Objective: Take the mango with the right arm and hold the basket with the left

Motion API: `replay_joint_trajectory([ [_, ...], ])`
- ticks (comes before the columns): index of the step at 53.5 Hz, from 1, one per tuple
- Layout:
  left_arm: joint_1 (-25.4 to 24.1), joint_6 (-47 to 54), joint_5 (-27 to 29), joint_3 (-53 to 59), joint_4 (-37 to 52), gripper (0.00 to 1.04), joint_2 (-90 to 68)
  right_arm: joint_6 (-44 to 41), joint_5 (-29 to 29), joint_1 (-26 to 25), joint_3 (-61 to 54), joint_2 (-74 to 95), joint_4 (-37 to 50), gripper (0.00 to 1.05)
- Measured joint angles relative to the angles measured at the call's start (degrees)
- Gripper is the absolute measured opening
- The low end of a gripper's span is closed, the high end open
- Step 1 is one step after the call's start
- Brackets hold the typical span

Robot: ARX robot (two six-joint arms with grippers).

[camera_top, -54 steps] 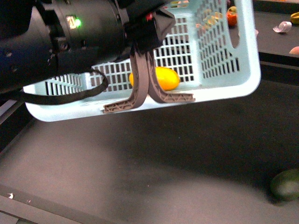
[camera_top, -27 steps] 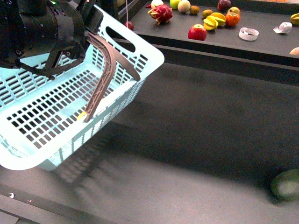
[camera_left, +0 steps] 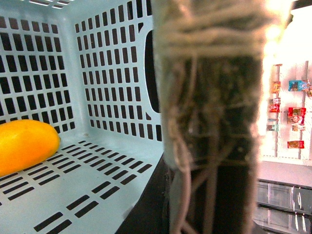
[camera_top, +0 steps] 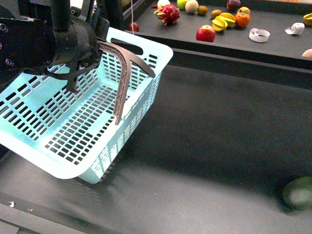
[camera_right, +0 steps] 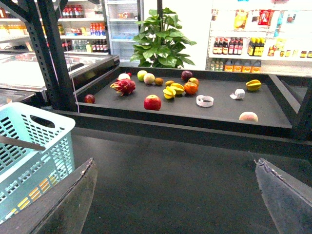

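The pale turquoise basket (camera_top: 73, 122) stands about level at the left of the front view, on the dark table. My left gripper (camera_top: 92, 46), at the end of the thick black arm, is shut on the basket's grey-brown handle (camera_top: 124, 73). In the left wrist view the wrapped handle (camera_left: 209, 112) fills the middle. The yellow-orange mango (camera_left: 24, 146) lies on the slotted basket floor (camera_left: 92, 190); the front view does not show it. My right gripper (camera_right: 173, 195) is open over bare dark table with nothing between its fingers (camera_right: 58, 204). The basket's corner (camera_right: 34, 151) shows beside it.
A dark green round fruit (camera_top: 298, 192) lies at the table's near right. Behind a raised black rim (camera_top: 219, 53), a shelf holds a red apple (camera_top: 206, 33), a dragon fruit (camera_top: 168, 13) and other fruit. Black rack posts (camera_right: 53, 53) stand behind the basket.
The basket has swung from high in front of the camera down to the left and now stands about level on the table. The mango, seen through its wall a second ago, no longer shows in the front view.
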State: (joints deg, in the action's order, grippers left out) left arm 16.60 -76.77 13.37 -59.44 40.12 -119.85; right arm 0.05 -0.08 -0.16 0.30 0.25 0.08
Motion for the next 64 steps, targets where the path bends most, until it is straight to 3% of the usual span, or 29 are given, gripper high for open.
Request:
replay_joint_trajectory([
  [14,-0.7,-1.8,-2.5,-1.9,0.1,0.09,-3.3,0.0,0.0,0.0,0.0,0.0,0.0,0.97],
  [32,-1.3,-1.4,-3.2,-1.4,-2.2,0.64,-1.6,0.0,0.0,0.0,0.0,0.0,0.0,0.97],
  [41,-2.1,2.6,-4.2,4.0,-1.0,1.0,6.2,0.0,0.0,0.0,0.0,0.0,0.0,0.97],
  [64,-12.7,21.5,-9.6,24.9,6.5,0.99,28.7,0.0,0.0,0.0,0.0,0.0,0.0,0.97],
])
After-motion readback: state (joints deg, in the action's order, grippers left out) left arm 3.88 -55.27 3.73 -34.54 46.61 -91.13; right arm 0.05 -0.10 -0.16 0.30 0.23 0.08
